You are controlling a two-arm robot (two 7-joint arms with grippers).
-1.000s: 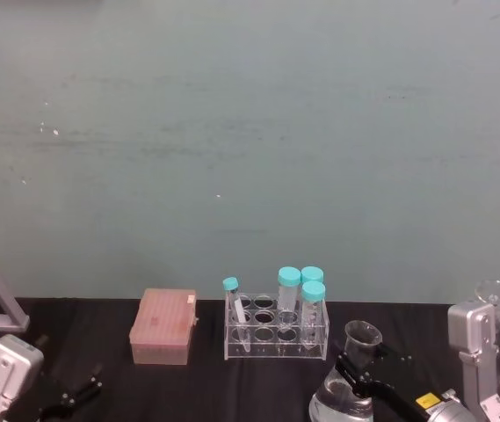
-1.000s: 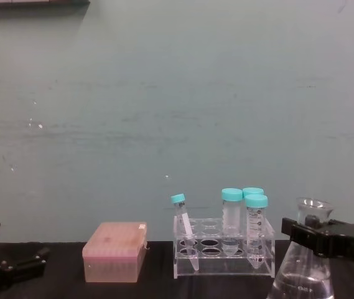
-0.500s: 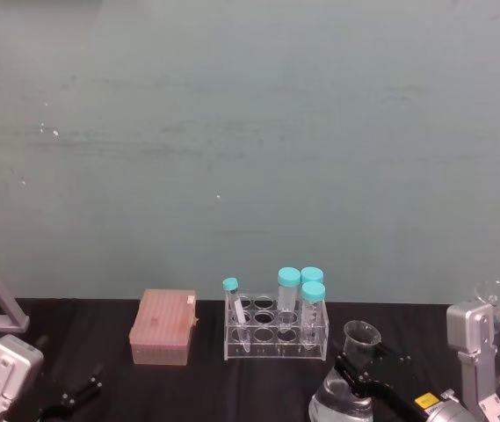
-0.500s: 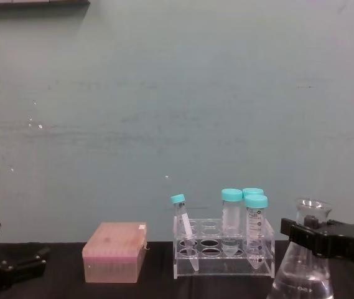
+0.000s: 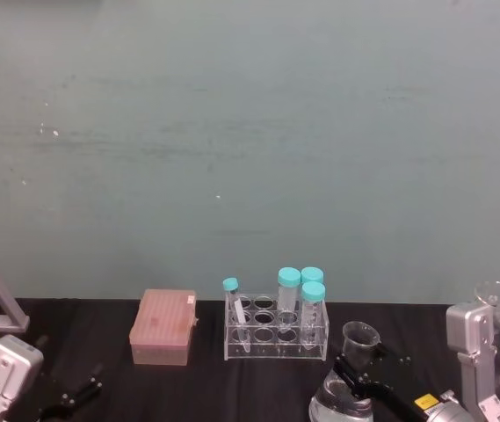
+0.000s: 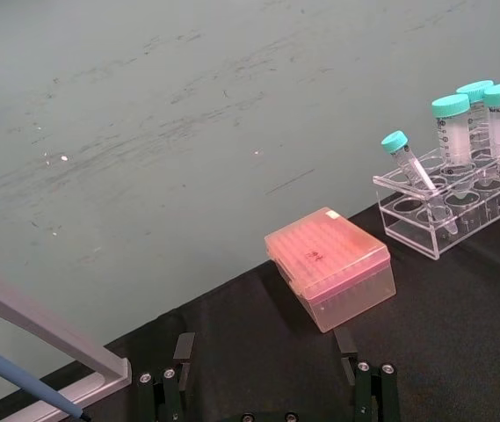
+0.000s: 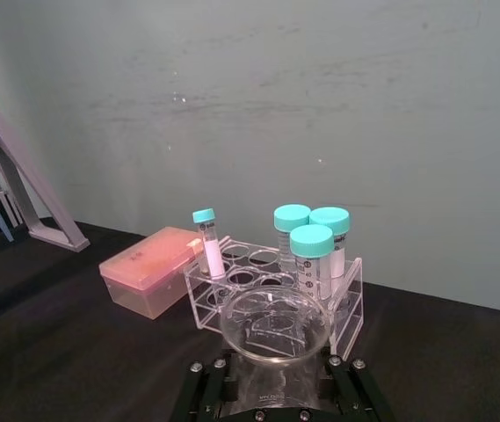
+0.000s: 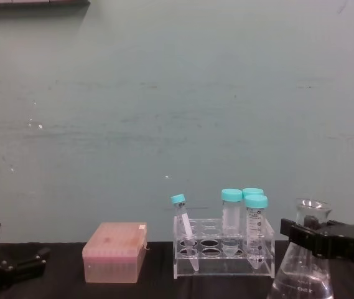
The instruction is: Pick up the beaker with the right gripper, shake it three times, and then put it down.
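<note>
The beaker is clamped at its neck by the right gripper fingers; letting go comes next.

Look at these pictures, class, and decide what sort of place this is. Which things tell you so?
Most likely a laboratory bench. A clear tube rack holds teal-capped tubes, a pink tip box stands beside it, and the right gripper is shut on the neck of a glass beaker.

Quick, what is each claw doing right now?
Left claw: open, holding nothing, low over the table.
Right claw: shut on the beaker, clamped around its neck.
</note>
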